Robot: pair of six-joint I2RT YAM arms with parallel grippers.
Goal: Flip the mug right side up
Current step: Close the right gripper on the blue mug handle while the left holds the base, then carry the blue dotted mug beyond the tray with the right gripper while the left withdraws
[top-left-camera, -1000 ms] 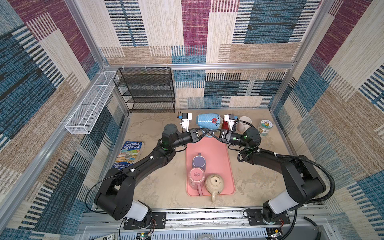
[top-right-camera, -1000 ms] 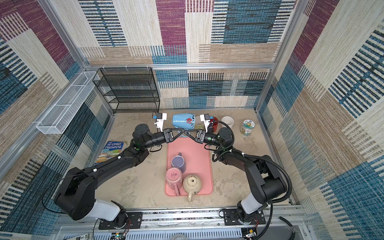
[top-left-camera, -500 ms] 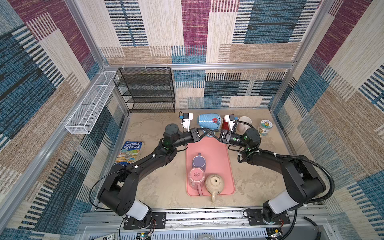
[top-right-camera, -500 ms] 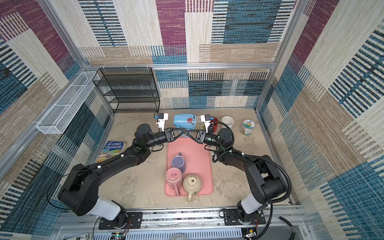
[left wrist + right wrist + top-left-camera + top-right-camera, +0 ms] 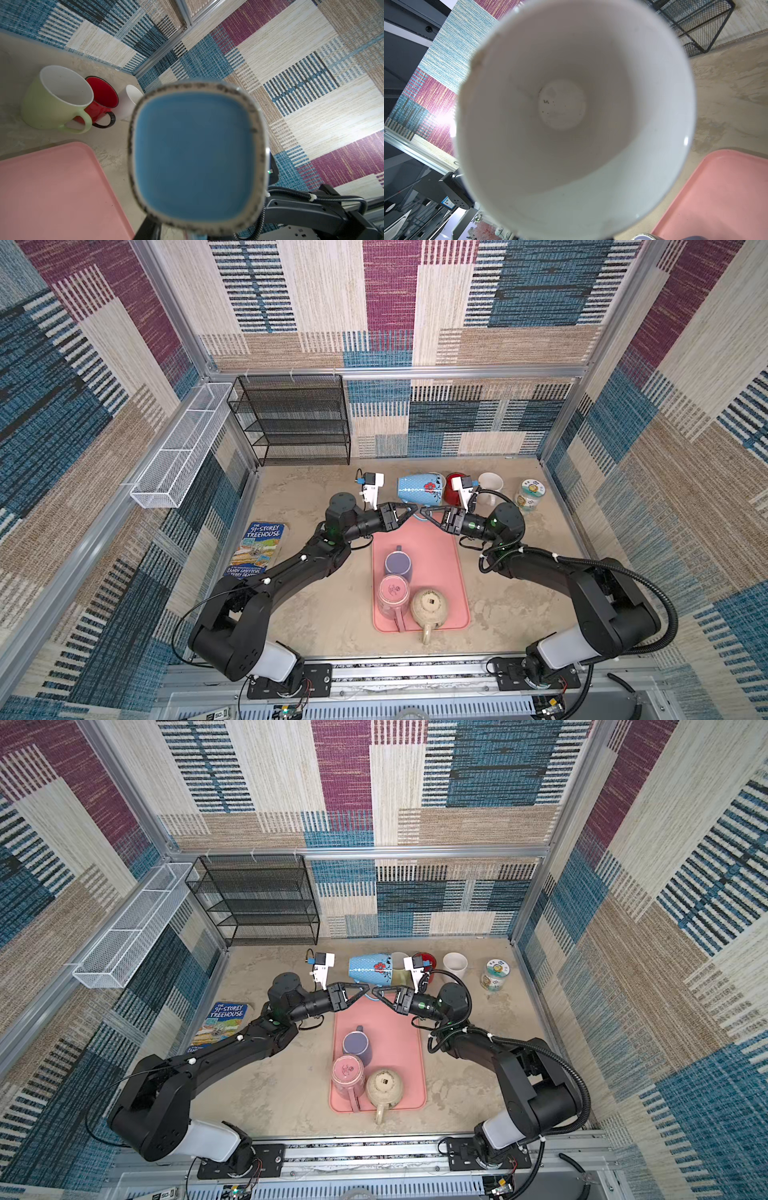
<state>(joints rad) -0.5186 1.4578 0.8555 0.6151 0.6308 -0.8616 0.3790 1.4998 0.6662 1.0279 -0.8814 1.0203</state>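
Hanging on its side in the upper middle of both top views, the mug (image 5: 417,488) (image 5: 370,967) sits clear of the desk (image 5: 316,605), just past the far end of the tray (image 5: 440,547). Its blue base (image 5: 193,153) fills the left wrist view and its white inside (image 5: 571,116) fills the right wrist view, so the mouth points to the right of the frame.

Both pincers meet tip to tip under the mug. The right pincer (image 5: 424,512) looks clenched on the mug's handle. The left pincer (image 5: 409,509) touches the same spot, but I cannot tell whether it grips or has let go.

This reads as a mid-air handover, with the turn about half done. To do it well:

- Only one pincer should carry the weight, and the other should back straight off without nudging the mug.
- The carrying wrist should then roll slowly until the mouth faces up, because a mug gripped low and off-centre may swing.
- The red cup (image 5: 453,485) and white cup (image 5: 490,485) stand just behind, so the turn should be made toward the tray, away from them.
- The bare far end of the tray looks like the best landing place. The mug should come down until its base sits flat, and only then should the pincer release it.
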